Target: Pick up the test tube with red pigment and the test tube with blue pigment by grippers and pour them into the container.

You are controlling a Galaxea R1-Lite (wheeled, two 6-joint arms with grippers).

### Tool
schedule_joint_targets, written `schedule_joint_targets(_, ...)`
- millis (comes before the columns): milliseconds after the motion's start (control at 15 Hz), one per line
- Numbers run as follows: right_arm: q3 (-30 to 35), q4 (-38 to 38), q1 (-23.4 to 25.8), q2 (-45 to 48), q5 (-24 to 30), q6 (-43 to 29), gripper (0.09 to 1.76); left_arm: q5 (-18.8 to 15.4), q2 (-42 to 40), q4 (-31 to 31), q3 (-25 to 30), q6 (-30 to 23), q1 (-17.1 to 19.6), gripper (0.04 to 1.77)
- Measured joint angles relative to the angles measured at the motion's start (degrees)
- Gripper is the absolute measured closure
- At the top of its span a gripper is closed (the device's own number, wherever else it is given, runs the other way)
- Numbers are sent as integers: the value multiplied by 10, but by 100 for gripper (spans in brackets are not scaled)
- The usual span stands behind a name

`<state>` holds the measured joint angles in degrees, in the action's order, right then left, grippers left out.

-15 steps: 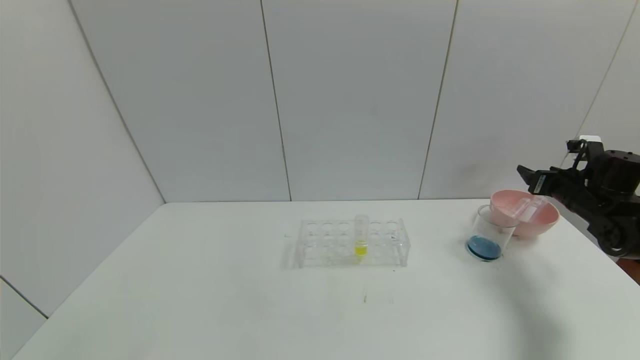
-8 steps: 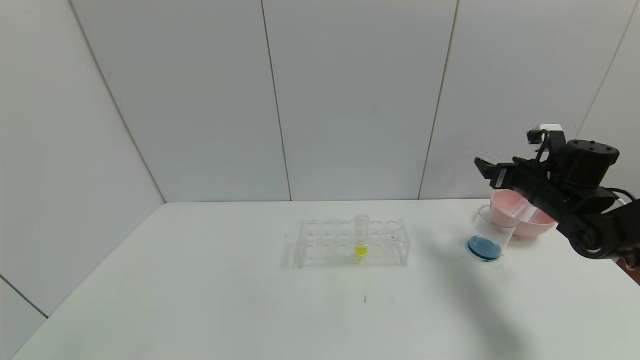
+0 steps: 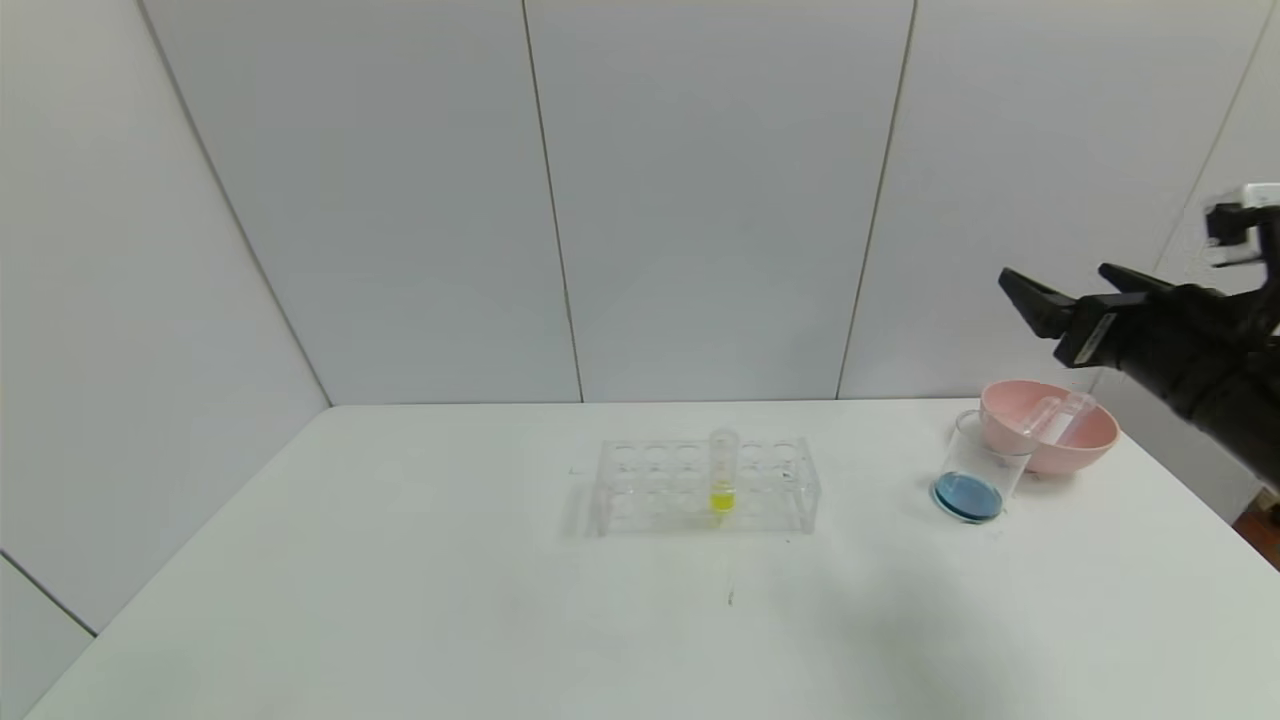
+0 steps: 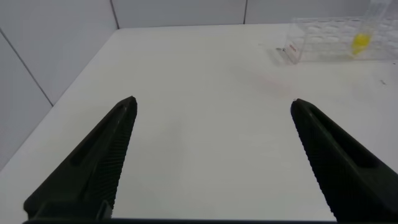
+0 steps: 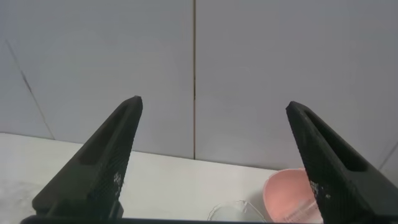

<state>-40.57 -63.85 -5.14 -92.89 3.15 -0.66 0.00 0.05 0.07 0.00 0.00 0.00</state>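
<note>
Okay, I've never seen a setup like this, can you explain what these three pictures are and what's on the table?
This is a two-armed robot working at a white table. The wide picture comes from a camera on its head; the other two come from cameras on its wrists, looking out between each hand's two black fingers.

On the table stands a clear rack holding one tube of yellow liquid. Farther right is a clear beaker with blue liquid in the bottom, and just behind it a pink bowl with an empty-looking clear tube lying in it.

The right hand is raised above the bowl, open and holding nothing. The left hand is low over the table's left side, also open and empty.
</note>
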Motion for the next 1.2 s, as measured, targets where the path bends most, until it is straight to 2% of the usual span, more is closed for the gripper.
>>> schedule_joint_targets(267, 86, -1, 2, 169, -5, 1, 17, 0, 0, 0, 0, 0, 0, 5)
schedule_joint_targets(533, 152, 25, 32, 363, -10, 15, 16, 0, 0, 0, 0, 0, 0, 5)
schedule_joint_targets(733, 178, 115, 48, 519, -4, 27, 15, 0, 0, 0, 0, 0, 0, 5)
schedule_joint_targets(1067, 186, 333, 53, 796, 6, 52, 15, 0, 0, 0, 0, 0, 0, 5)
schedule_joint_targets(1200, 212, 369, 54, 868, 0, 64, 15, 0, 0, 0, 0, 0, 0, 5)
